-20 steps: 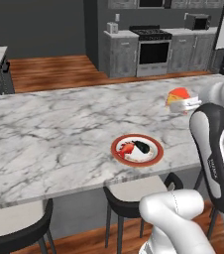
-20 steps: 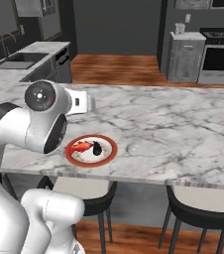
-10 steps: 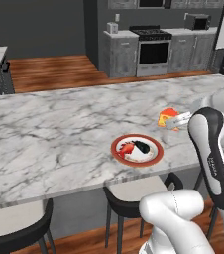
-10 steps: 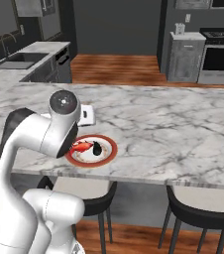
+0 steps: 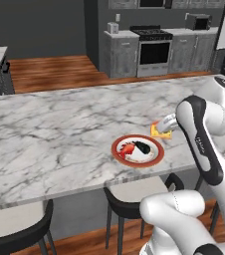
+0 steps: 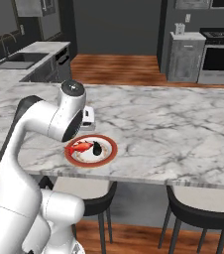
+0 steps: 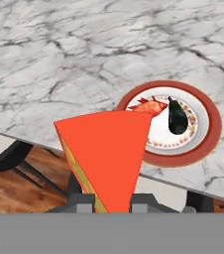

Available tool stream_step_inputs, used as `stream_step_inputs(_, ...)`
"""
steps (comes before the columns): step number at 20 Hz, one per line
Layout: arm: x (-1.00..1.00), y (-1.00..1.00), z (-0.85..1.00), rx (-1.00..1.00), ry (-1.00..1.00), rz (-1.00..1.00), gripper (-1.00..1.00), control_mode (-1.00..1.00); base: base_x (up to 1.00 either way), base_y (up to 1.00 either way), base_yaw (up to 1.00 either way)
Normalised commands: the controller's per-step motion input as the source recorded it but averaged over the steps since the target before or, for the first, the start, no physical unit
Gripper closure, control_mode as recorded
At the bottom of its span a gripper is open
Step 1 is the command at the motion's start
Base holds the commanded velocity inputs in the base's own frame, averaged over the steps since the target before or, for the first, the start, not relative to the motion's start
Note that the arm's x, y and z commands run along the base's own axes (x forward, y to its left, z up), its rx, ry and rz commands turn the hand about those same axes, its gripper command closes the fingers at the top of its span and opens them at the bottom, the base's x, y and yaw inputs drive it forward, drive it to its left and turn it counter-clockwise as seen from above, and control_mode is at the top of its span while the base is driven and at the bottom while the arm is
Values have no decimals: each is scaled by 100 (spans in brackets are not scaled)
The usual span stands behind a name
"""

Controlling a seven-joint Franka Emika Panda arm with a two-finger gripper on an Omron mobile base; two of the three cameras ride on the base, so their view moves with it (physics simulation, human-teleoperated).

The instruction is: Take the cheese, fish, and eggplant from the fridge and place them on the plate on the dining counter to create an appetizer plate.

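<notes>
Right of centre in the left base view, your gripper (image 5: 164, 124) holds the cheese (image 5: 160, 131) low over the dining counter (image 5: 59, 134), just off the upper right rim of the plate (image 5: 137, 150). The wedge reads as beside the plate, not yet over it, so I judge the coming move runs toward the lower left of this frame.

At centre left of the right base view, the arm's wrist covers part of the hand; the plate (image 6: 91, 150) lies below it, with the fish (image 6: 80, 147) and eggplant (image 6: 97, 147) side by side on it.

Low in the hand view, the fingers are pinched narrow on the cheese (image 7: 104, 151), its point toward the bottom edge. The plate (image 7: 172, 124) lies up and to the right (its near rim partly behind the wedge); fish (image 7: 148, 106) left, eggplant (image 7: 176, 118) right.
</notes>
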Motion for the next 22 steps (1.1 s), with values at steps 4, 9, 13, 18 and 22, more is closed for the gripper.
stream_step_inputs(4,14,0,-57,0,10,5,100,-100,0,0,0)
stream_step_inputs(9,6,0,-51,0,2,2,100,-100,0,0,0)
stream_step_inputs(13,1,0,-48,0,0,0,100,-100,0,0,0)
stream_step_inputs(18,20,0,-44,0,0,0,100,-100,0,0,0)
stream_step_inputs(22,39,0,-36,0,0,0,100,-100,0,0,0)
